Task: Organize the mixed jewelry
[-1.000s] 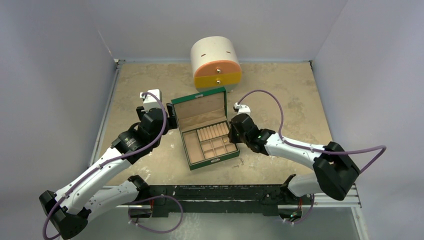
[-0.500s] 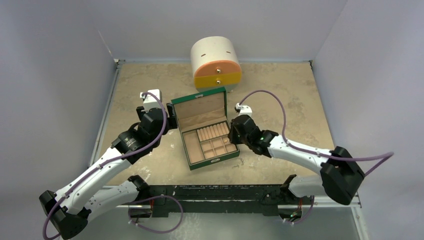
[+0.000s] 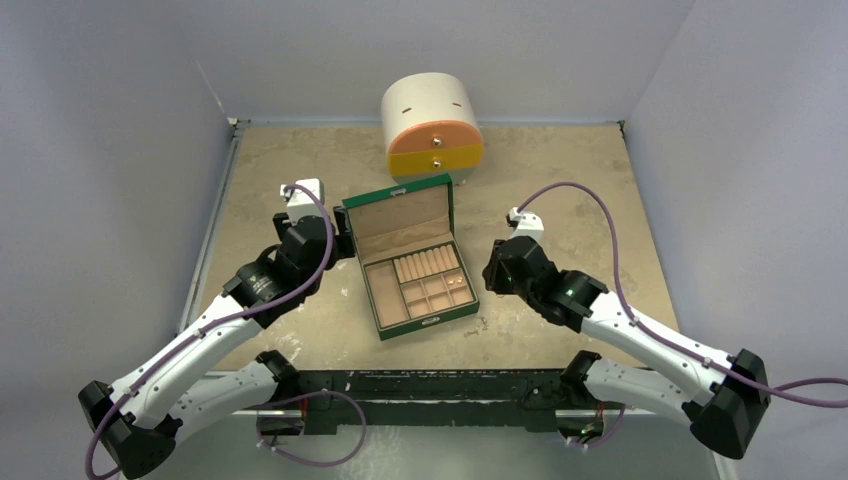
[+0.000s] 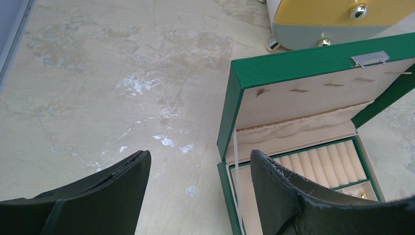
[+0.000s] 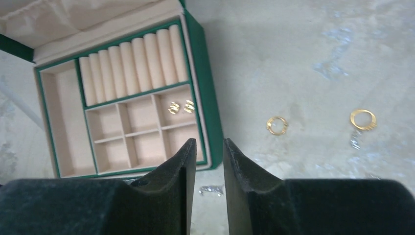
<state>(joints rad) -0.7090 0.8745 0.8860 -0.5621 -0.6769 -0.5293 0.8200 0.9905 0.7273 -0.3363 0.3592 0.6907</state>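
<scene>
Now my right gripper [image 5: 209,147] hangs barely parted, empty; a gold ring [image 5: 277,125] lies just ahead-right of its tips.

The left arm [image 3: 190,348] and right arm [image 3: 650,340] each consist of white tubular links joined by black joint housings, with a purple cable [image 3: 563,184] routed along the outside. The left pincer [image 4: 198,161] and right pincer [image 5: 209,142] have matt black, tapered fingers [image 4: 279,191] with scuffed edges.
</scene>
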